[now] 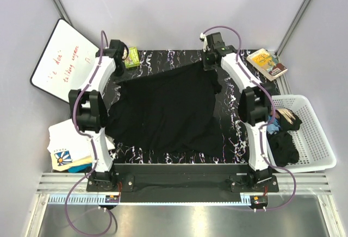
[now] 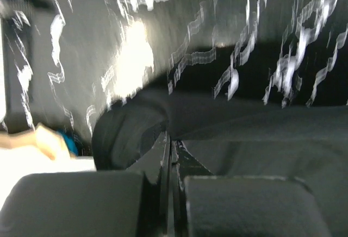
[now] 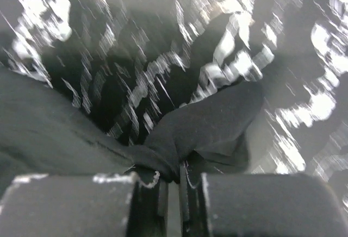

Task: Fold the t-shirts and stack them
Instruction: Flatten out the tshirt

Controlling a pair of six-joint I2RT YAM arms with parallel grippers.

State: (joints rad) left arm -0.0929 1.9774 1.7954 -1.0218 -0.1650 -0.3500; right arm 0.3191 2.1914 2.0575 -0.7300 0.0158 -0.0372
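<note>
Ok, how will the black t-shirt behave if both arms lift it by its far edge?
Likely floppy: the black t-shirt bunches into folds at the right gripper instead of keeping shape. Thin and held up at its far edge, it is probably light, so it should sag in the middle.

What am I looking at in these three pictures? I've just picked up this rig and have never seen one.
Two robot arms are bolted at the table's near edge. The wide picture looks down from above and behind them. The two blurry ones come from a camera on each wrist, looking past that arm's own fingers. A black t-shirt is held spread over the dark marbled table. The left gripper and right gripper each pinch its cloth near the far corners. White tees lie beside the left arm, a white basket of dark clothes sits on the right, and a whiteboard leans far left.
</note>
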